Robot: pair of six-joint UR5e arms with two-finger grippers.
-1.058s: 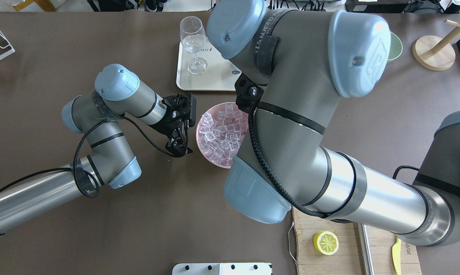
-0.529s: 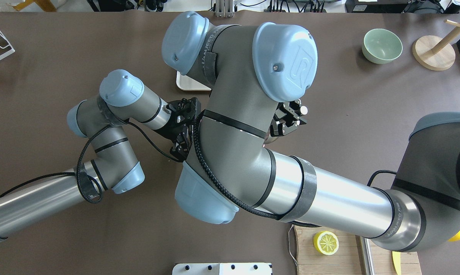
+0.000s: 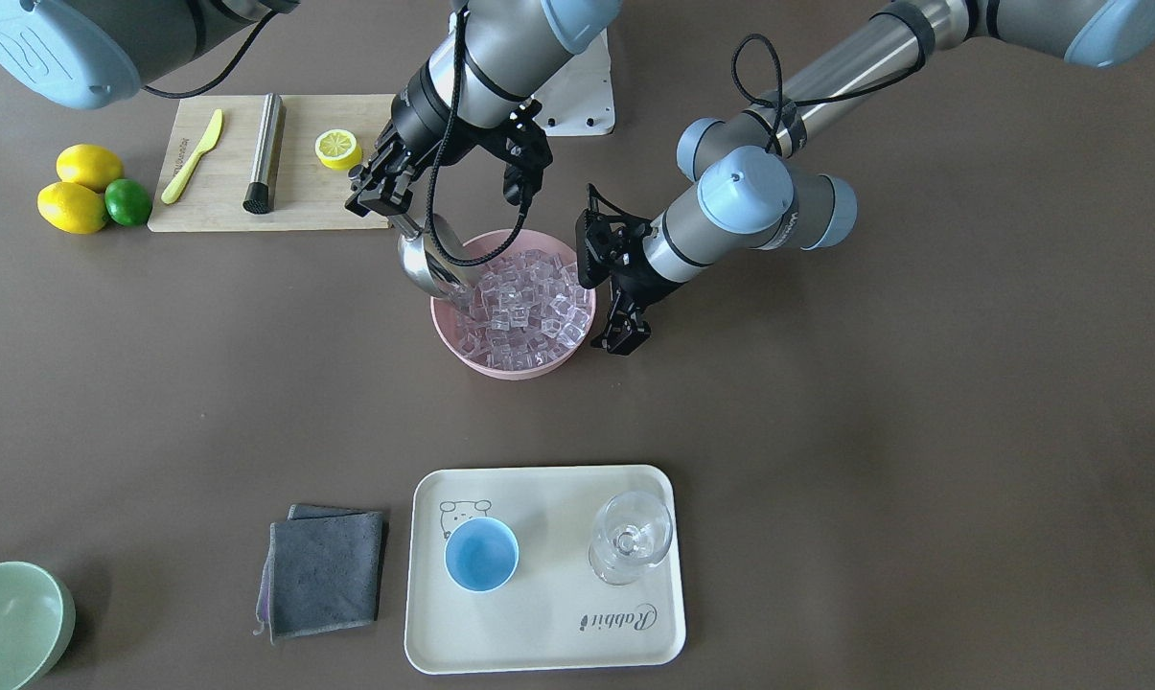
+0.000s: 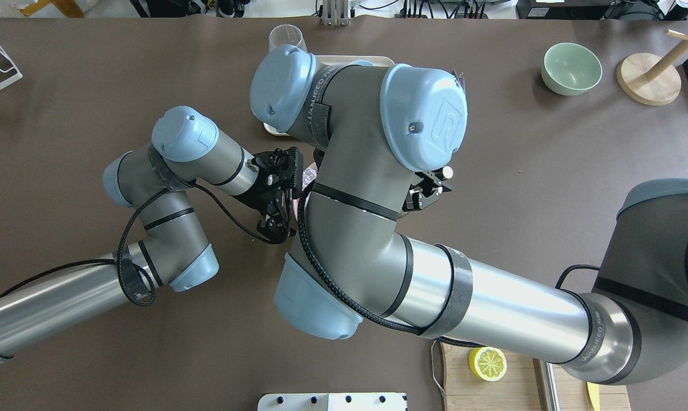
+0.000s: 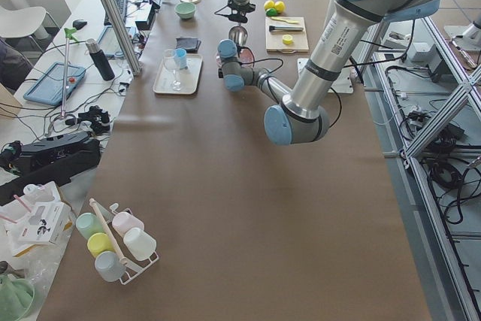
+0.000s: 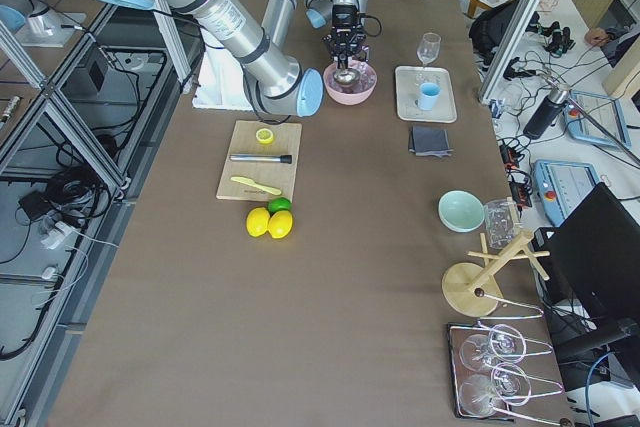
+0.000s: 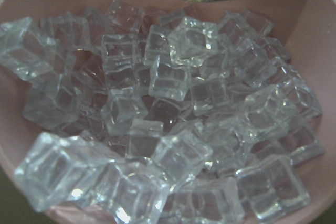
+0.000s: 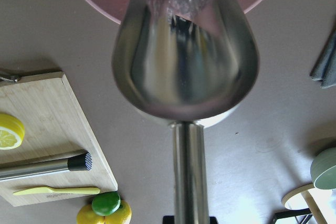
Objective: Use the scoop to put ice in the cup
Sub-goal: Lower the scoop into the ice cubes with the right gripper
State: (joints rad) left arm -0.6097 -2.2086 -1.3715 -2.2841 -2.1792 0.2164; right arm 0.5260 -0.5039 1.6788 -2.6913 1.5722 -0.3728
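Note:
The pink bowl (image 3: 462,350) holds many clear ice cubes (image 3: 524,297), seen close in the left wrist view (image 7: 168,129). My right gripper (image 3: 395,216) is shut on the handle of the silver scoop (image 3: 430,261). The scoop tilts down, its trough tip at the ice by the bowl's rim. The trough (image 8: 186,61) looks empty. My left gripper (image 3: 604,287) is open beside the bowl's opposite side and holds nothing. The light-blue cup (image 3: 481,554) stands empty on the cream tray (image 3: 558,632). In the overhead view my right arm hides the bowl, the scoop and most of the tray.
A stemmed glass (image 3: 630,537) stands on the tray beside the cup. A grey cloth (image 3: 323,570) and a pale-green bowl (image 3: 7,623) lie near the tray. The cutting board (image 3: 299,206) carries a steel cylinder (image 3: 264,151), a knife and a lemon half.
My right arm has swung across to the overhead view's left and now covers the bowl and tray. My left gripper has edged slightly closer to the bowl.

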